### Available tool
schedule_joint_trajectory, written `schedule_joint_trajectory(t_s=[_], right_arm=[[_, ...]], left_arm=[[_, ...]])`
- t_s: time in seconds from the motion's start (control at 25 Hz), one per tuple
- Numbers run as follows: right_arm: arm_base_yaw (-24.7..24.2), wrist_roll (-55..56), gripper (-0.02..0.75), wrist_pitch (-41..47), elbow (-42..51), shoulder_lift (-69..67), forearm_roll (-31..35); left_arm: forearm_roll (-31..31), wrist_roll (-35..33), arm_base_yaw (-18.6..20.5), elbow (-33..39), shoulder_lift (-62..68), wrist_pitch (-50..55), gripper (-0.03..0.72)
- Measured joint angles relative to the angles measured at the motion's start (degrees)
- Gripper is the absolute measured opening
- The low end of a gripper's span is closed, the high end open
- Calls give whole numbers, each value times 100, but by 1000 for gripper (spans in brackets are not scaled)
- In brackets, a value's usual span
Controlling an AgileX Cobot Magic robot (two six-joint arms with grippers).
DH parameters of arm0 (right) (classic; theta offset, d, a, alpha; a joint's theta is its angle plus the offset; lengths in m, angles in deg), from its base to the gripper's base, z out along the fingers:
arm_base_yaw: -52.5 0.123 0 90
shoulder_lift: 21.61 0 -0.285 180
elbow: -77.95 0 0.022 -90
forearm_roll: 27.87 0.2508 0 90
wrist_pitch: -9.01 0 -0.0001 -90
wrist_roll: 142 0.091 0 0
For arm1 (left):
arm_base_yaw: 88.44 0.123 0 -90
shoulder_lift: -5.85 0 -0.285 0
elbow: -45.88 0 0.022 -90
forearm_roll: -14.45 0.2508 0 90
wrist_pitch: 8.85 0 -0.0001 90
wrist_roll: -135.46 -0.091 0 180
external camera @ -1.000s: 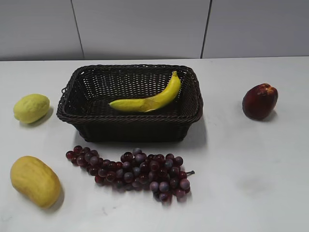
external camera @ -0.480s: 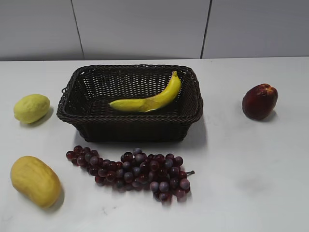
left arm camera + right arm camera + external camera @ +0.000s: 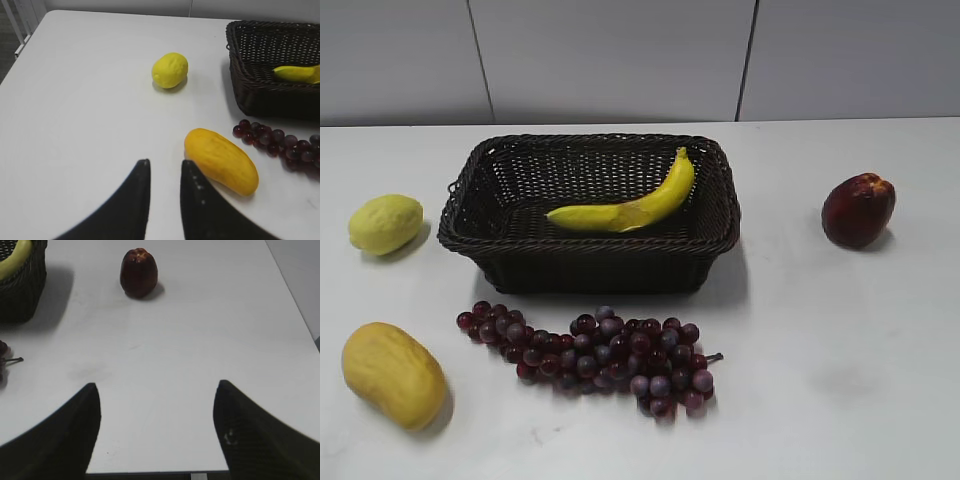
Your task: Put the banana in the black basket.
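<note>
Banana (image 3: pixel 630 208): lies inside the black basket (image 3: pixel 588 262), tip toward 1 o'clock.
My left claw (image 3: pixel 164 168): fingers narrowly apart, holding nothing.
My right claw (image 3: pixel 156 392): spread wide, holding nothing.
Mango (image 3: pixel 221 160): at 2 o'clock of my left claw.

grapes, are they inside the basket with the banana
No, the grapes lie on the white table in front of the black basket, while only the banana lies inside it.

Both the left gripper (image 3: pixel 162 165) and the right gripper (image 3: pixel 156 390) show two matte black, curved fingers tapering to blunt, faintly textured tips.
</note>
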Motion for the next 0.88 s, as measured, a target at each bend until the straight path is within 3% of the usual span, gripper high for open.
schedule_joint_trajectory(t_s=[0.88], right_arm=[[0,-57,589,-76,18,6,55]], left_arm=[[0,0,0,0,0,0,202]])
